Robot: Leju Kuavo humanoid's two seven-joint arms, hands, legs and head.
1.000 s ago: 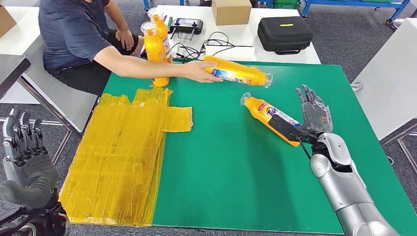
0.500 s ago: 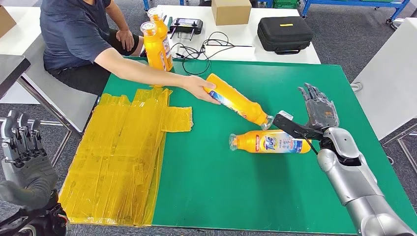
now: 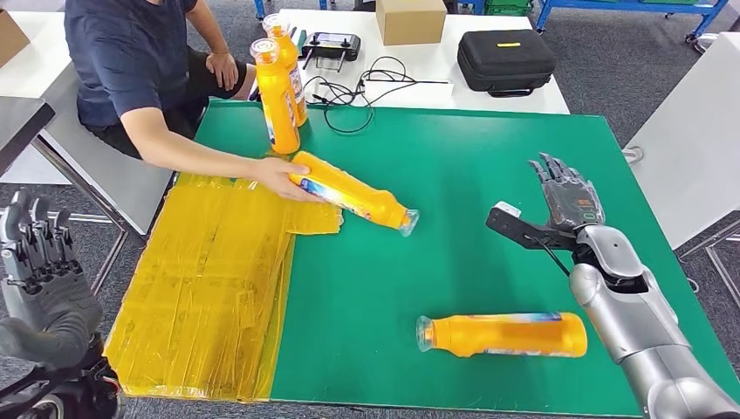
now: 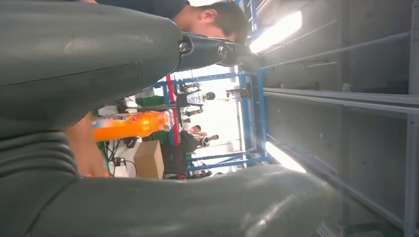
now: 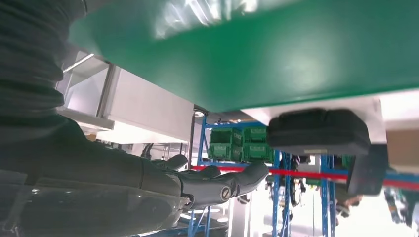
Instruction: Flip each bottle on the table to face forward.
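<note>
Head view: one orange detergent bottle (image 3: 502, 335) lies on its side near the green table's (image 3: 489, 148) front edge, beside the forearm of the right hand (image 3: 567, 202), whose fingers are spread, holding nothing. A person's hand (image 3: 277, 179) holds another bottle (image 3: 353, 196) at the yellow sheet's (image 3: 205, 279) edge. Two bottles (image 3: 277, 83) stand upright at the back edge. The left hand (image 3: 39, 262) hangs off the table, fingers apart.

Right wrist view: straight fingers (image 5: 217, 183) hang clear of the table.

Right arm (image 3: 624, 319): silver, glossy rounded casings with a black joint seam at the wrist, ending in a dark grey many-fingered right hand (image 3: 565, 202) with a black thumb and a thin black cable. Left hand (image 3: 39, 279), at 8 o'clock in the head view: matte grey, ribbed cover, dark segmented fingers, red wiring below.
</note>
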